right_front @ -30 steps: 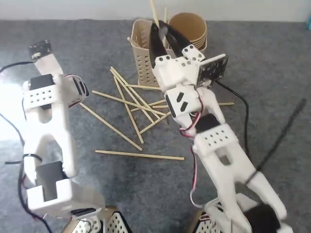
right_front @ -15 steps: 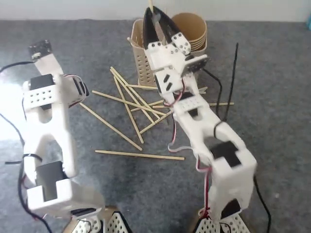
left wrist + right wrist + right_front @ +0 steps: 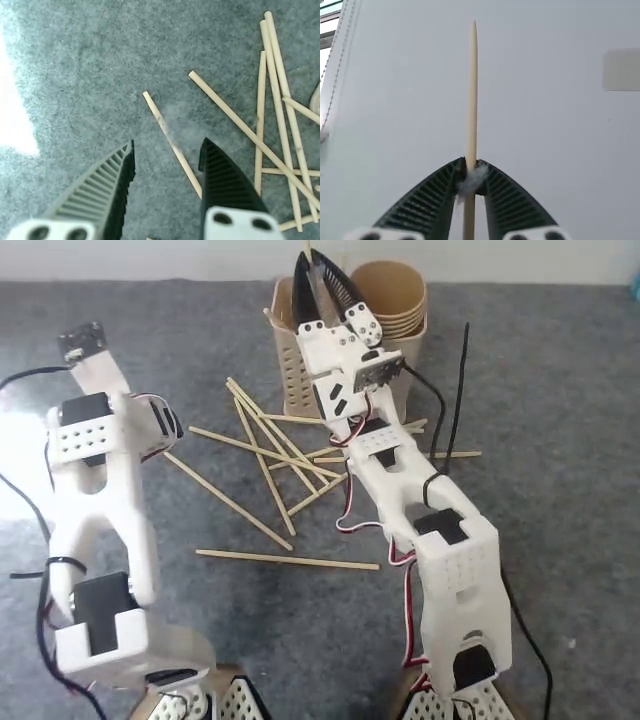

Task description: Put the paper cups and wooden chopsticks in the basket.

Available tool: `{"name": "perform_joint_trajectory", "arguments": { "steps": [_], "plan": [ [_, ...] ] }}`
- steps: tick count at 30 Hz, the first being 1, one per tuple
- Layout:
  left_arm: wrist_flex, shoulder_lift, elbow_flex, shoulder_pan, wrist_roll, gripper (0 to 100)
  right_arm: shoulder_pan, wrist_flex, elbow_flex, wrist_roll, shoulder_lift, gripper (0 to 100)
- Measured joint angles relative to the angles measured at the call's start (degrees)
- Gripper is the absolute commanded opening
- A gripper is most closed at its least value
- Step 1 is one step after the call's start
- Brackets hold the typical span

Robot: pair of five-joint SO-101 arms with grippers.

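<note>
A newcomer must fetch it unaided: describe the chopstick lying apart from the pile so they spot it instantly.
Find the slotted beige plastic basket, then the crisscrossed pile of pale wooden chopsticks before it. Nearer the arms' bases lies one long chopstick, alone and crosswise, while the others slant.

Grey, short-piled, carpet-like surface (image 3: 560, 440) covers the working area, with a plain white wall (image 3: 150, 260) along its far edge. A bright patch of light (image 3: 12, 470) falls on the surface at one side. The right wrist view faces the wall: pale grey rectangular plate (image 3: 621, 70), thin beaded cord (image 3: 335, 75) hanging beside a greenish frame corner (image 3: 330, 6).
</note>
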Motion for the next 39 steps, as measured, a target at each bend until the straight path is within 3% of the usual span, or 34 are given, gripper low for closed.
{"name": "perform_joint_trajectory", "arguments": {
  "steps": [4,14,20,25,30,34,39],
  "plan": [
    [0.00,0.00,0.00,0.00,0.00,20,0.00,4.66,5.63,-0.09,-5.98,12.3],
    [-2.46,0.00,2.29,0.00,0.00,20,0.09,14.68,11.08,-0.18,-17.49,11.7],
    [-2.46,0.00,2.29,0.18,0.00,20,-2.46,21.36,23.82,-0.18,-33.41,11.8],
    [1.67,0.00,2.29,3.43,0.00,20,-3.25,41.85,33.49,-4.40,-56.79,12.0],
    [6.59,0.00,2.29,7.65,-0.26,20,-3.08,73.05,34.02,-5.98,-80.18,12.0],
    [8.53,0.00,2.29,9.14,-1.41,20,-2.73,94.86,32.97,-6.24,-86.42,12.0],
    [10.46,-1.76,6.07,9.85,-3.16,20,-2.90,114.02,30.42,-8.44,-88.26,12.0]
  ]
}}
